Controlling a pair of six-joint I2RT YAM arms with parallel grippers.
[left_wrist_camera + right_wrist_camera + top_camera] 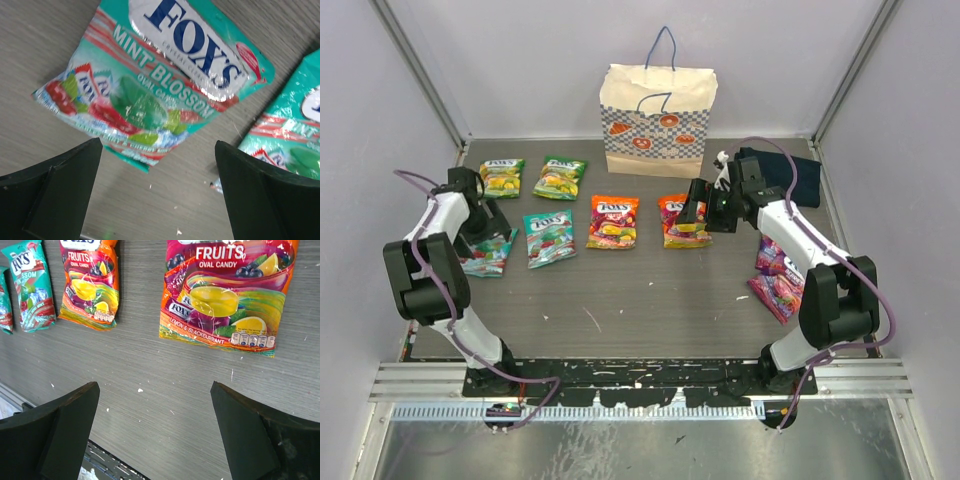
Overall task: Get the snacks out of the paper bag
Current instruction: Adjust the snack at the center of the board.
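Over a snack [227, 295], left arm low

free: table [650, 310] front-ctr | obstacles: snacks [613, 220] mid row, paper bag [658, 120] rear, cloth [802, 178] rear-R

Top cam: above & behind arm bases [485, 380], looks down on whole desk [650, 290]. Left wrist cam: very near, down on teal packet [150, 85]. Right wrist cam: a bit farther, on orange packets [230, 295]. Top view has both.
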